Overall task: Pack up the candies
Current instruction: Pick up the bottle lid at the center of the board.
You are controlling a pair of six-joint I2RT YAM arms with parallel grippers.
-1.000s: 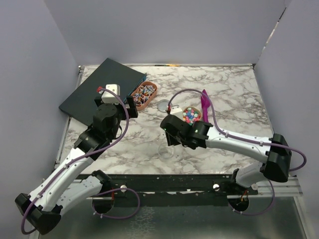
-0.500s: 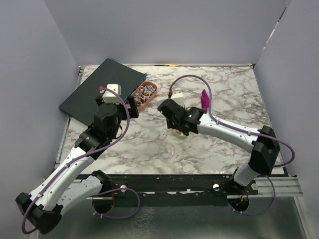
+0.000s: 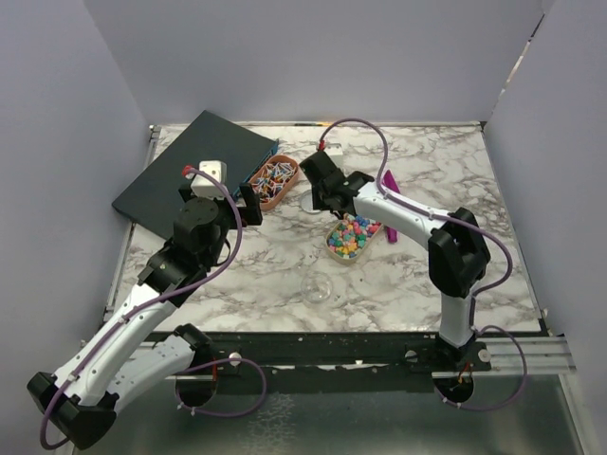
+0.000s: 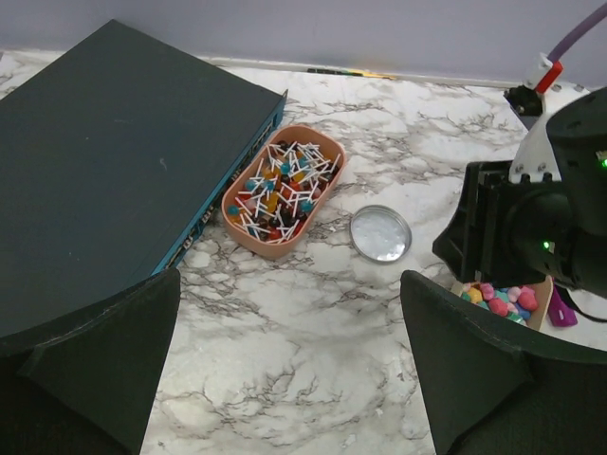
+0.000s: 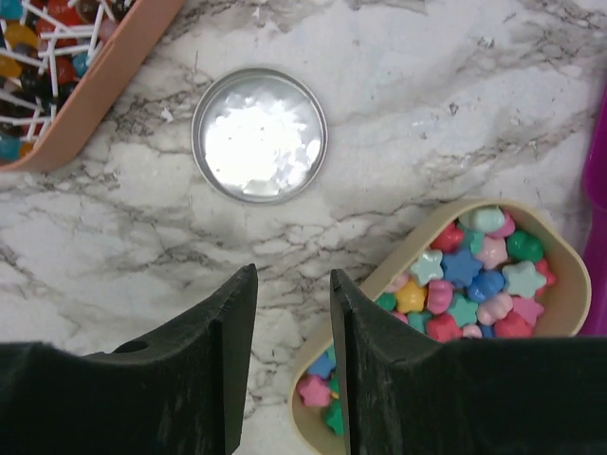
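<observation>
1. Top view: a marble bench (image 3: 285,265) fills the middle of the frame. Left of centre, the left gripper (image 3: 248,199) hovers with its fingers spread wide and empty, beside an orange oval tray (image 3: 296,169) of stick candies (image 3: 275,176). The right gripper (image 3: 316,192) is just right of that tray. Below it lies a beige tray (image 3: 368,252) of star candies (image 3: 347,235). A dark flat box (image 3: 190,171) lies at upper left.
2. Left wrist view: the fingers sit far apart in the lower corners, with nothing between them. The orange tray (image 4: 256,248) is at centre, just beside the box (image 4: 104,161). A round metal lid (image 4: 380,233) lies to the tray's right. Star candies (image 4: 498,301) peek in at the right edge.
3. Right wrist view: the fingers (image 5: 232,360) at the bottom stand slightly apart, gripping nothing, with bench and the end of the beige tray in the gap. The lid (image 5: 260,135) lies above them. The orange tray (image 5: 104,85) is in the upper left corner and the beige tray (image 5: 569,303) at lower right.
</observation>
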